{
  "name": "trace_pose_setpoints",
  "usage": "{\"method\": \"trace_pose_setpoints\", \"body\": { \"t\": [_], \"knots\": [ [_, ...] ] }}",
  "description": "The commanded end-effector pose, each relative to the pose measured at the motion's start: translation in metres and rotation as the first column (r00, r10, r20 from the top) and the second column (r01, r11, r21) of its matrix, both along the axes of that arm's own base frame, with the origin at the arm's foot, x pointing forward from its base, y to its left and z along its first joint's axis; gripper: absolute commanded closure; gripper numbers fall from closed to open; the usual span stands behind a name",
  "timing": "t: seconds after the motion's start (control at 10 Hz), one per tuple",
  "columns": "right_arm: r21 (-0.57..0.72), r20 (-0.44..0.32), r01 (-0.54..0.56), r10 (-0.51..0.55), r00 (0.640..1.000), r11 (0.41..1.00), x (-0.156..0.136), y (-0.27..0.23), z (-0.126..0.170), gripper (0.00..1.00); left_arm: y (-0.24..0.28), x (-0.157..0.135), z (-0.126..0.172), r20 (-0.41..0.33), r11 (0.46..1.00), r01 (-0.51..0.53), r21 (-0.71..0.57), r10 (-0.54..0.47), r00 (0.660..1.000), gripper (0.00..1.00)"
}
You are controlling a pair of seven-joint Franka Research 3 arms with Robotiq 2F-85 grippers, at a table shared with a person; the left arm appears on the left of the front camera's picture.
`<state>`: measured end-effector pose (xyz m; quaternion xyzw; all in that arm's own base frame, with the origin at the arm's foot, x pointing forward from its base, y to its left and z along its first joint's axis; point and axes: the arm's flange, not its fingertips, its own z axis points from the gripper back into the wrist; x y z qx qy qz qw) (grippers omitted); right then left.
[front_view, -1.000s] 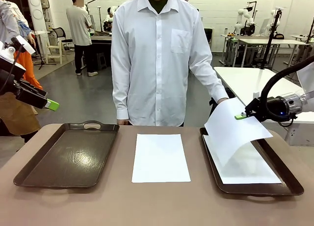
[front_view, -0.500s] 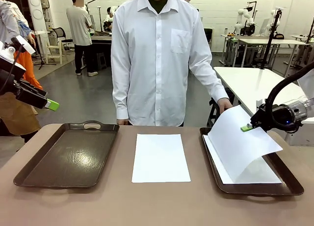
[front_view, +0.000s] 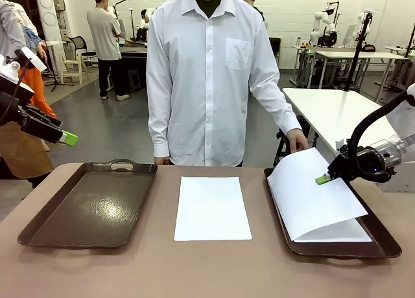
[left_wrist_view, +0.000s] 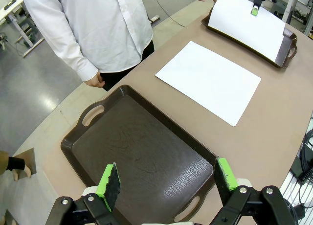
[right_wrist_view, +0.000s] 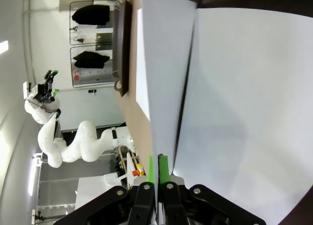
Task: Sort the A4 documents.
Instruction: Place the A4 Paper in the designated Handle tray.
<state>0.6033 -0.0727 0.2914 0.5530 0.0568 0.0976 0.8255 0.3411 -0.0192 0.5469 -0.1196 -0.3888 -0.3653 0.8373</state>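
Right gripper [front_view: 322, 179] has its green pads pressed together on the far right edge of one A4 sheet [front_view: 311, 197]. In the right wrist view the two fingers stand flat against each other with the paper's edge pinched between them [right_wrist_view: 156, 162]. The held sheet hangs bowed over the right tray [front_view: 384, 245], its right side raised and its left side drooping low. Under it a second sheet [front_view: 347, 232] lies flat inside that tray. From the front view I cannot tell whether the two sheets touch along the near edge. A third sheet [front_view: 212, 207] lies flat on the bare table [front_view: 194, 272] between the two trays, square to the table edge and touching neither tray. Left tray [front_view: 91, 204] is dark brown, handled, and carries no paper. Left gripper [front_view: 68, 139] hangs off the table's left side, above tray height. In its own wrist view the fingers are spread wide [left_wrist_view: 168, 178], nothing between them, looking down on the left tray [left_wrist_view: 142, 151]. That view also shows the third sheet [left_wrist_view: 208, 80] and, farther off, the held sheet [left_wrist_view: 247, 24] in the right gripper's [left_wrist_view: 254, 11] pinch. The person stands at the far side in a white shirt, one hand [front_view: 297, 140] hanging just behind the right tray's far rim, near the held sheet's far edge but apart from it.
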Motion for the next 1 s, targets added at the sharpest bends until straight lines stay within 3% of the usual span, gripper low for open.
{"method": "trace_pose_setpoints", "body": {
  "t": [0.0, 0.3, 0.9],
  "knots": [
    [-0.059, 0.023, 0.035, -0.034, 0.999, 0.998, -0.012, -0.003, 0.000, 0.99, 0.001, 0.001, -0.001, 0.003, 1.000, 0.011, 0.001, -0.011, 1.000, 0.00],
    [-0.159, 0.072, 0.097, -0.086, 0.994, 0.983, -0.014, -0.016, 0.004, 0.99, 0.001, 0.001, -0.001, 0.003, 1.000, 0.011, 0.001, -0.011, 1.000, 0.00],
    [-0.303, 0.059, -0.008, 0.028, 0.998, 0.953, 0.001, -0.008, 0.003, 0.99, 0.001, 0.001, -0.001, 0.003, 1.000, 0.011, 0.001, -0.011, 1.000, 0.00]
  ]
}}
